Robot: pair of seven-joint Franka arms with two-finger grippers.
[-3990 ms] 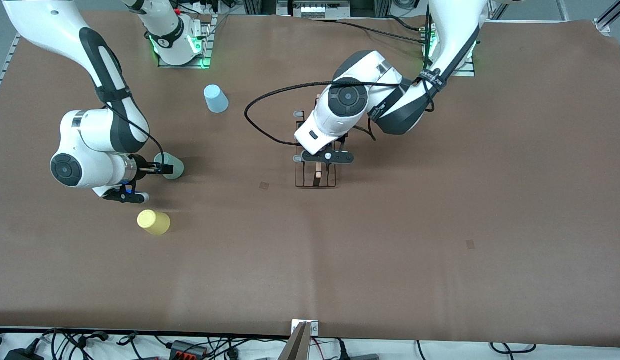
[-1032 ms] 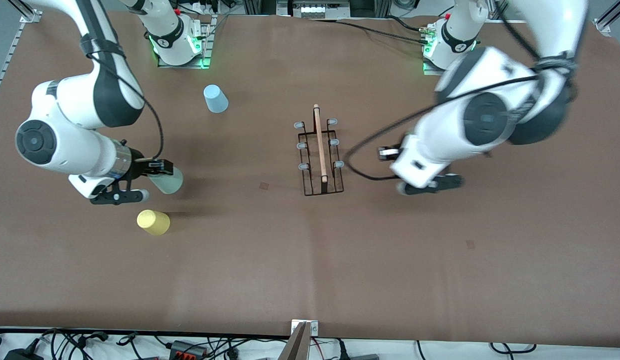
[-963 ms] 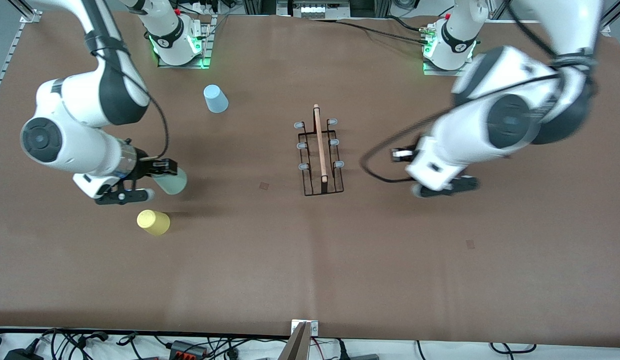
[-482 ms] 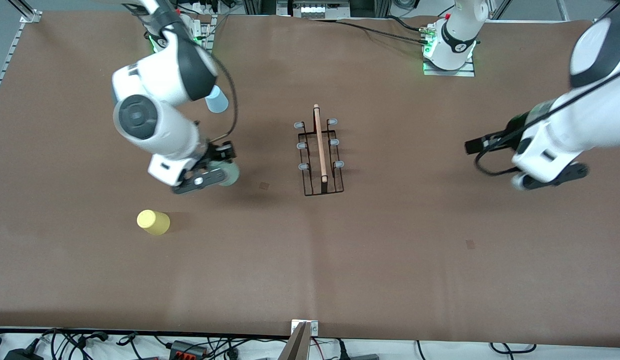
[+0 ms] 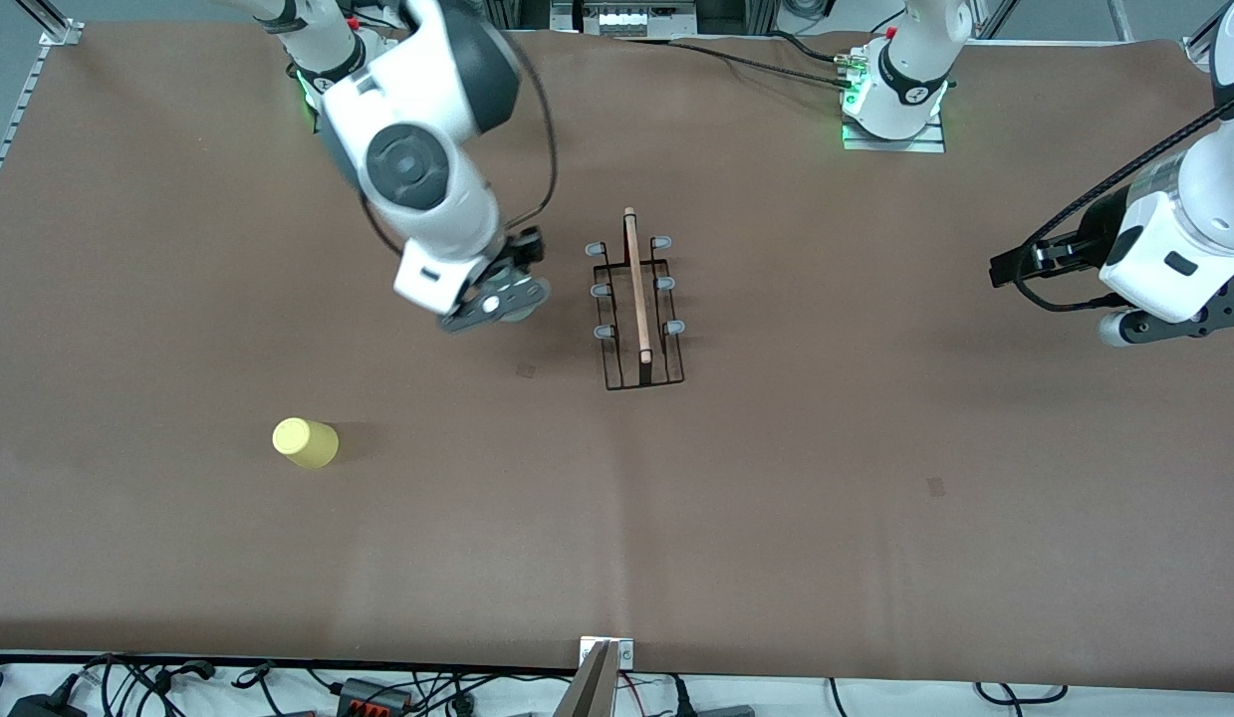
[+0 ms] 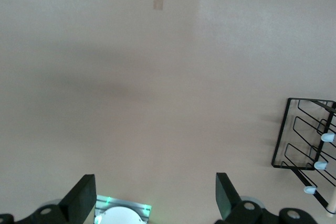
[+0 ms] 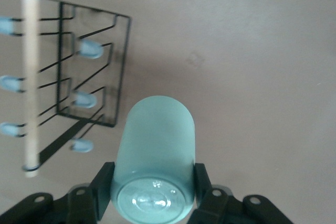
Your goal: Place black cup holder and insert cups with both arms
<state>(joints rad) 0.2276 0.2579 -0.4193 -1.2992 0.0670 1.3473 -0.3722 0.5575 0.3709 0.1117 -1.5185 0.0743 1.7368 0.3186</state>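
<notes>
The black cup holder [image 5: 636,299] stands mid-table with its wooden bar [image 5: 635,284] on top and no cup on its pegs. My right gripper [image 5: 499,299] is shut on the pale green cup [image 7: 155,150] and holds it in the air just beside the holder [image 7: 79,82], toward the right arm's end. The yellow cup [image 5: 305,442] stands nearer the front camera toward that same end. The light blue cup is hidden under the right arm. My left gripper [image 5: 1169,324] is open and empty over bare table at the left arm's end; the holder's edge shows in its view [image 6: 307,145].
The brown mat [image 5: 776,498] covers the table. The arm bases [image 5: 890,95] stand at the edge farthest from the front camera. Cables lie along the edge nearest to it [image 5: 377,687].
My right arm has carried the green cup from beside the yellow cup over to the holder. My left arm has swung away from the holder toward its own end of the table.
</notes>
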